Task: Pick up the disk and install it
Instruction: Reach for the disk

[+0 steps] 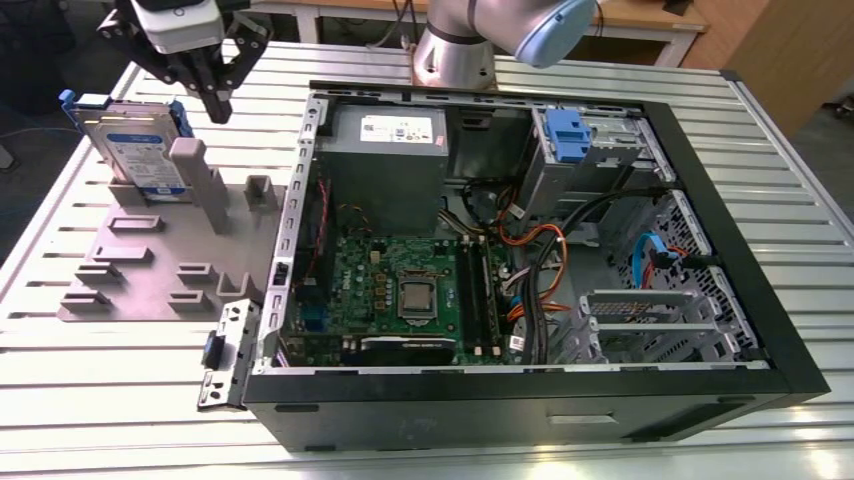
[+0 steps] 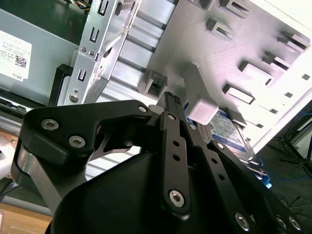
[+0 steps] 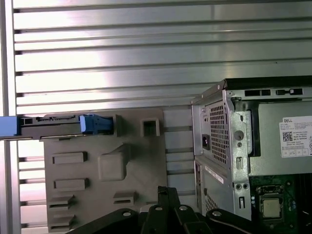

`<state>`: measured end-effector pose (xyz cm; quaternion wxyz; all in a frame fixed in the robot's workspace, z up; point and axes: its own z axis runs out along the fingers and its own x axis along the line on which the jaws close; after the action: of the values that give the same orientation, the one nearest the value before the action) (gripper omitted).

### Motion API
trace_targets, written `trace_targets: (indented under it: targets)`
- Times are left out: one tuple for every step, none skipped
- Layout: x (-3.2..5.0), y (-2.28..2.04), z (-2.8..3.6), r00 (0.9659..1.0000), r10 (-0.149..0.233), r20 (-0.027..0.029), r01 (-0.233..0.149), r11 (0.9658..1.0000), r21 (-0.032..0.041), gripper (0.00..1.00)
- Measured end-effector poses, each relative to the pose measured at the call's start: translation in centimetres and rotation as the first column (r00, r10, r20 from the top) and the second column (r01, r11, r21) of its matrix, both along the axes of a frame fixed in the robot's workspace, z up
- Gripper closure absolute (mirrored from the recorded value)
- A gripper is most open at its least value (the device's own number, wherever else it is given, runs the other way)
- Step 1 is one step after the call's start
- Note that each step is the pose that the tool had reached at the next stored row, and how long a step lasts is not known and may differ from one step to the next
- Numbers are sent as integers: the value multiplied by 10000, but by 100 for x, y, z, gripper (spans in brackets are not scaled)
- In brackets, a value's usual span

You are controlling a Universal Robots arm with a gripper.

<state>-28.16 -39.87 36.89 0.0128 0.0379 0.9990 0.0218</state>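
Empty gripper point(image 1: 216, 103), fingertips pressed together, with the disk point(image 1: 134, 148) upright in the grey holder point(image 1: 147, 270) just below and beside it.

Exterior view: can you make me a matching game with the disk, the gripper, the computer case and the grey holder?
1. disk
2. gripper
3. computer case
4. grey holder

A. open, insides showing
B. standing on edge
C. shut, empty, up in the air
D. flat, with many slots

Pairs: 1-B, 2-C, 3-A, 4-D
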Motion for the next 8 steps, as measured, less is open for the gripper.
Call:
trace_targets:
  targets:
    - [-2, 0, 0, 10000, 0, -1, 0, 10000, 0, 89]
    - [-4, 0, 0, 10000, 1, 0, -1, 10000, 0, 89]
    - [-6, 0, 0, 10000, 1, -1, -1, 10000, 0, 89]
    - [-8, 0, 0, 10000, 0, 0, 0, 10000, 0, 89]
    - [-9, 0, 0, 10000, 0, -1, 0, 10000, 0, 89]
    - [-25, 0, 0, 10000, 0, 0, 0, 10000, 0, 89]
    - [-43, 0, 0, 10000, 0, 0, 0, 10000, 0, 89]
    - [-44, 0, 0, 10000, 0, 0, 0, 10000, 0, 89]
